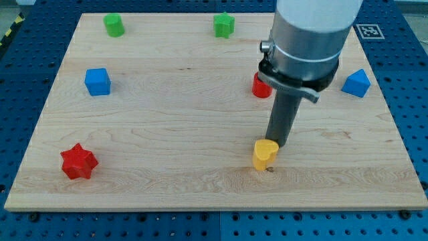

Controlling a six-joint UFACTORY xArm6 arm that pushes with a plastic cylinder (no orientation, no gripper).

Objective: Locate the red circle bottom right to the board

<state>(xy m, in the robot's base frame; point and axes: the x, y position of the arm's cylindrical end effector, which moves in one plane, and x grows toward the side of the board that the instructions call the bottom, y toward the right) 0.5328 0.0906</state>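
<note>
The red circle [259, 86] sits right of the board's middle, partly hidden behind the arm's grey body. My rod comes down from the arm and its tip [277, 145] rests just above and to the right of a yellow heart-shaped block [264, 154], touching or almost touching it. The tip is well below the red circle and apart from it.
A green cylinder [114, 25] and a green star [224, 25] stand near the board's top edge. A blue cube [97, 82] is at the left, a blue block [356, 83] at the right edge, and a red star [79, 162] at the lower left on the wooden board [167, 134].
</note>
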